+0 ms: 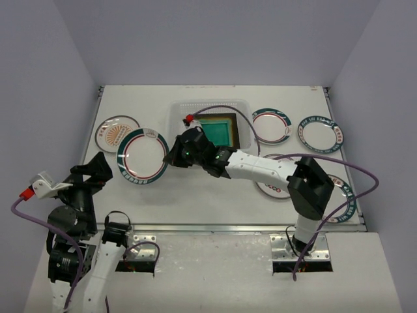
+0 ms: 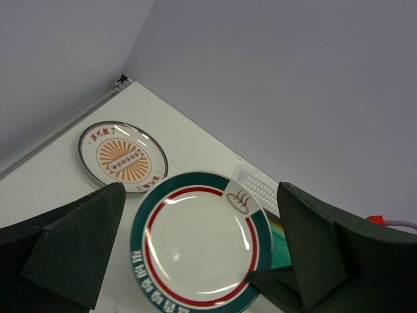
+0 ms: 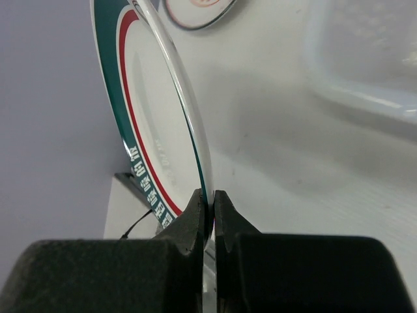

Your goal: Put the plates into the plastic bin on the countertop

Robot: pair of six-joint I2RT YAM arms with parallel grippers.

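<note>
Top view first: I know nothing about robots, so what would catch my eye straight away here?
The right gripper pinches the rim of a round green-rimmed plate, holding it tilted just left of the plastic bin. In that bin, at the countertop's back middle, lies a teal square plate. An orange sunburst plate lies flat at far left.

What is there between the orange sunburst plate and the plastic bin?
The green-rimmed round plate, pinched by its rim in the shut right pincer. The top view shows it between the orange sunburst plate and the plastic bin.
</note>
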